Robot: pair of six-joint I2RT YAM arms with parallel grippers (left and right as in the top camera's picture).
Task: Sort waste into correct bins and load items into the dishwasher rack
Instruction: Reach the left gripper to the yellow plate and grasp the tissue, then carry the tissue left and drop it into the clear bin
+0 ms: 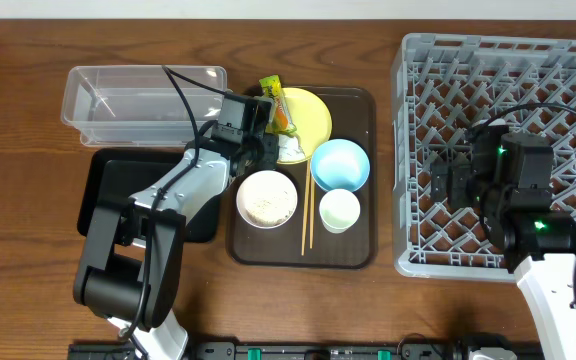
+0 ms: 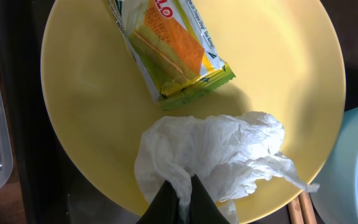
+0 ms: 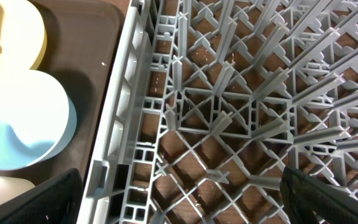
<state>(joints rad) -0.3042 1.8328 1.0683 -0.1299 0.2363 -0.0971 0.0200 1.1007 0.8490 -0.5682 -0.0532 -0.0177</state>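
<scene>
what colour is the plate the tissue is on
Plain yellow. The plate shows best in the left wrist view, under the tissue.

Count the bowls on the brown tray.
3: the light blue bowl beside the yellow plate, the small pale bowl right of the chopsticks, and the white bowl left of the chopsticks. Others may sit hidden.

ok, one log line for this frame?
left gripper: shut on tissue, on yellow plate | wrapper: on plate beside tissue | right gripper: open, empty, above rack

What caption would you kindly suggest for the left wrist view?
Left gripper pinching the crumpled white tissue on the yellow plate, beside the snack wrapper.
</scene>
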